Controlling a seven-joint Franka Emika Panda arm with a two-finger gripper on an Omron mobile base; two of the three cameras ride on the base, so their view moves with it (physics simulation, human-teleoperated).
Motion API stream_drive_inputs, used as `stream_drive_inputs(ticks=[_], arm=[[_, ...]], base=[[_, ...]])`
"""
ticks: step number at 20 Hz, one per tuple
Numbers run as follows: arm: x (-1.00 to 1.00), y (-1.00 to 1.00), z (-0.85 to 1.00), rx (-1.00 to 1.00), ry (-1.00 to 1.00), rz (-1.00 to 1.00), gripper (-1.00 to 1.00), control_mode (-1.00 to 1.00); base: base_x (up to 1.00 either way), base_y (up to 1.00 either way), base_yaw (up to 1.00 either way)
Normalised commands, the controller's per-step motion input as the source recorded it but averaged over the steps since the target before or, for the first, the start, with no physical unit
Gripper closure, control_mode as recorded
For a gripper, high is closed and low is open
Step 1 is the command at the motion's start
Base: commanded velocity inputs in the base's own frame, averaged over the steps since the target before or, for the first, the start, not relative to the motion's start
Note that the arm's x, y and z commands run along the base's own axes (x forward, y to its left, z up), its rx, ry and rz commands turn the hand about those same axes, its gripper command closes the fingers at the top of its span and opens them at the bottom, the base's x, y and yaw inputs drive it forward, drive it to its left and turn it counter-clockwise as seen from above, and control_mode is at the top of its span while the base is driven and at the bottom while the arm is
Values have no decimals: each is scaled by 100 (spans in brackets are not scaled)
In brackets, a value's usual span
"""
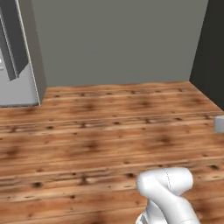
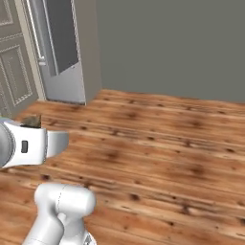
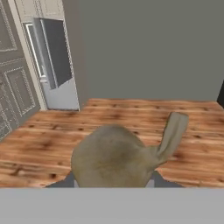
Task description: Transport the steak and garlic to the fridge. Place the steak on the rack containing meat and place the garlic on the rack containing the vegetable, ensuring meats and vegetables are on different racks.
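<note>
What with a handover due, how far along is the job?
Done: nothing visibly shelved. In hand: the garlic, gripped in the hand above the wood floor, the fridge some way ahead. Left: reach the fridge, put garlic on the vegetable rack; the steak's state can't be told.

the fridge (image 3: 54, 65) stands at the far left on the wooden floor (image 1: 109, 127), against the back wall (image 1: 118, 39). in the hand view the garlic (image 3: 116, 159) sits close in front, between the gripper's fingers.
</note>
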Motion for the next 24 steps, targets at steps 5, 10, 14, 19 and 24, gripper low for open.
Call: stream_drive_inputs(ticks=[5,10,14,19,24], arm=[[0,0,0,0,0,0,100,100],[0,0,0,0,0,0,100,100],[0,0,0,0,0,0,100,100],[0,0,0,0,0,0,100,100],[0,0,0,0,0,0,100,100]], base=[[100,100,-8],[91,100,-6],[68,100,-5],[57,100,-4],[66,100,-6]])
